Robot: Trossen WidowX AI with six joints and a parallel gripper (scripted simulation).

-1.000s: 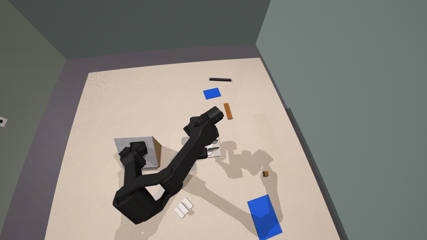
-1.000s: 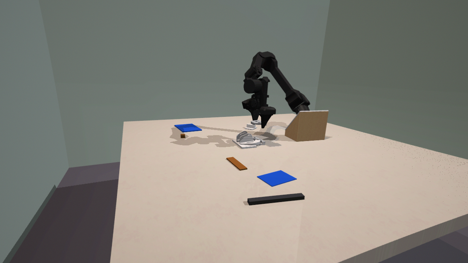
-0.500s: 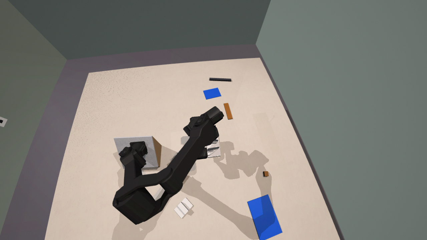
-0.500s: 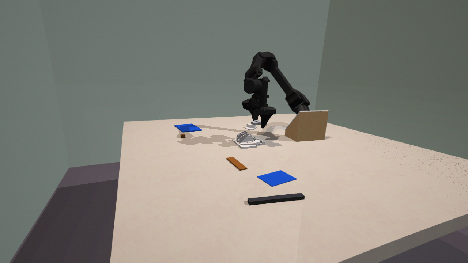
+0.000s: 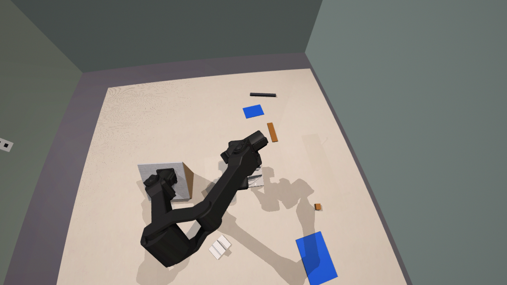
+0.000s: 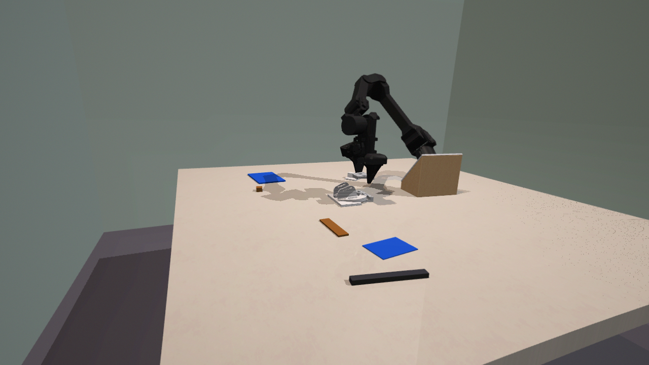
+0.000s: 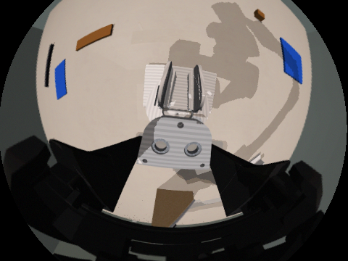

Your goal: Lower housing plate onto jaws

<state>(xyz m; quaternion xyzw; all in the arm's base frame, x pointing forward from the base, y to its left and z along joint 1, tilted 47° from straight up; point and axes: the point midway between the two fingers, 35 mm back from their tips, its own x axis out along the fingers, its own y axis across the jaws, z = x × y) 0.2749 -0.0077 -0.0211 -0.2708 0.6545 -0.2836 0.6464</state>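
Soft shadows stretch across the pale tabletop (image 5: 170,116) (image 6: 272,299) (image 7: 123,87); the wrist view bulges (fisheye-like, dark-cornered).
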